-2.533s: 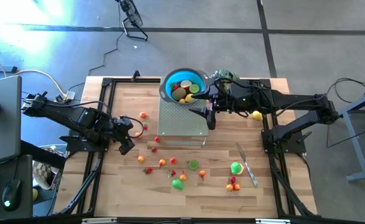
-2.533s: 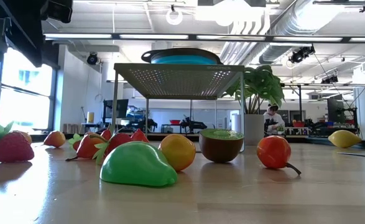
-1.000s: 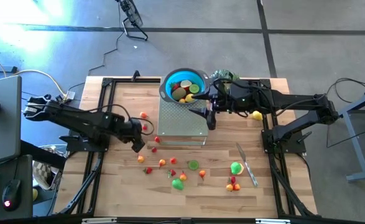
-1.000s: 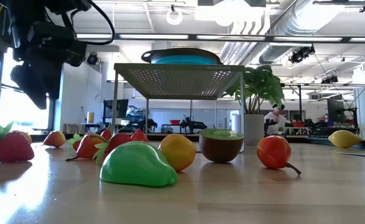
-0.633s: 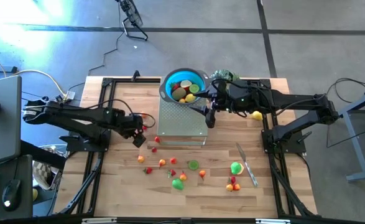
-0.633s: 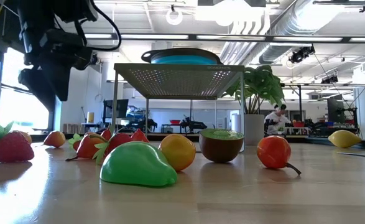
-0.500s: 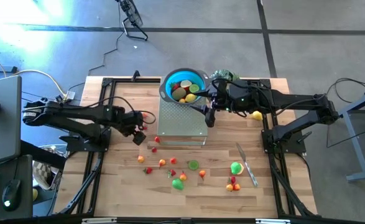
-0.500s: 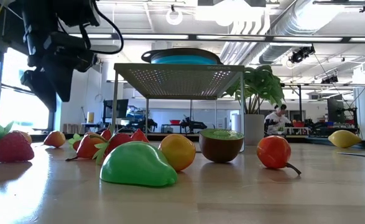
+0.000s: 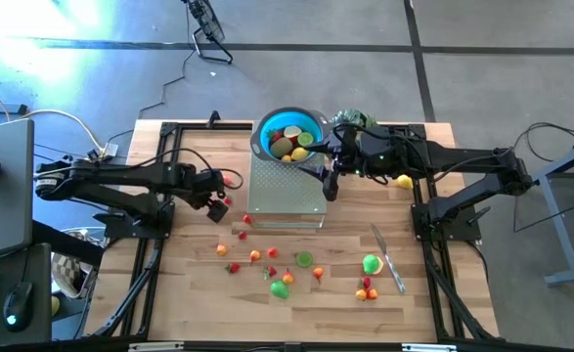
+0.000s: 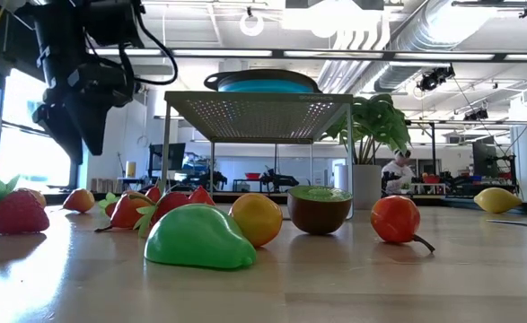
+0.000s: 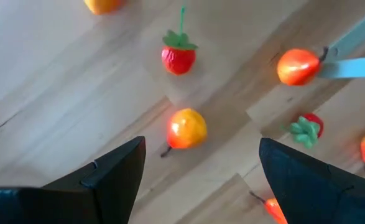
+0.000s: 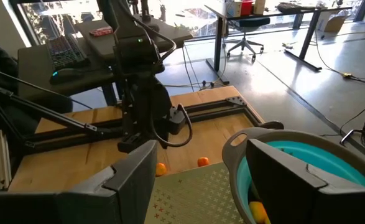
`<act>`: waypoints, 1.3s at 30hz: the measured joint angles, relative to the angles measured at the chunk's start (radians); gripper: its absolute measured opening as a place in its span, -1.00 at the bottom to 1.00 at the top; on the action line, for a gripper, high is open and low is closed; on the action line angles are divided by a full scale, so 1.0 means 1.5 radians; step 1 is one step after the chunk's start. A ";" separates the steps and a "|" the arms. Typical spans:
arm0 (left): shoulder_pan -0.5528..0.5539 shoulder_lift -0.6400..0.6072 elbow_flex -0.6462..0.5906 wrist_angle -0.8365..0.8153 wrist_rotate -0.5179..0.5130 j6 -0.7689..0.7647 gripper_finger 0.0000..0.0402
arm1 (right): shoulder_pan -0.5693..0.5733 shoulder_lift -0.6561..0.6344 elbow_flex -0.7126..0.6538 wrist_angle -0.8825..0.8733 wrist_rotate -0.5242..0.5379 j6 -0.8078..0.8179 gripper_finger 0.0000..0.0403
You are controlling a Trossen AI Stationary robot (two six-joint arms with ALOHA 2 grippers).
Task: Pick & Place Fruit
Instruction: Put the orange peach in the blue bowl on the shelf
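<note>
Small toy fruits (image 9: 272, 256) lie scattered on the wooden table (image 9: 189, 284), and several more sit in the blue bowl (image 9: 289, 134) on a perforated metal stand (image 9: 287, 191). My left gripper (image 9: 217, 203) hovers open at the table's left, pointing steeply down over loose fruits. In the left wrist view an orange-yellow fruit (image 11: 186, 128) lies on the wood between the open fingers of my left gripper (image 11: 201, 180), with a strawberry (image 11: 178, 57) beyond it. My right gripper (image 9: 328, 188) stands open above the stand, beside the bowl (image 12: 306, 155).
A slim knife (image 9: 389, 256) lies at the near right beside a green fruit (image 9: 371, 263). A lemon (image 9: 403, 181) rests near the right arm. A leafy plant (image 9: 350, 119) stands to the right of the bowl. In the low view a green pear (image 10: 198, 238) lies nearest.
My left gripper has swung toward the table's far edge and sunk a little, staying open, and now hangs over the fruits left of the stand. The fruits have not moved.
</note>
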 joint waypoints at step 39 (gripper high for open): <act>0.000 0.005 -0.043 0.045 0.012 0.016 0.53 | -0.004 0.000 0.000 0.021 -0.002 -0.030 0.19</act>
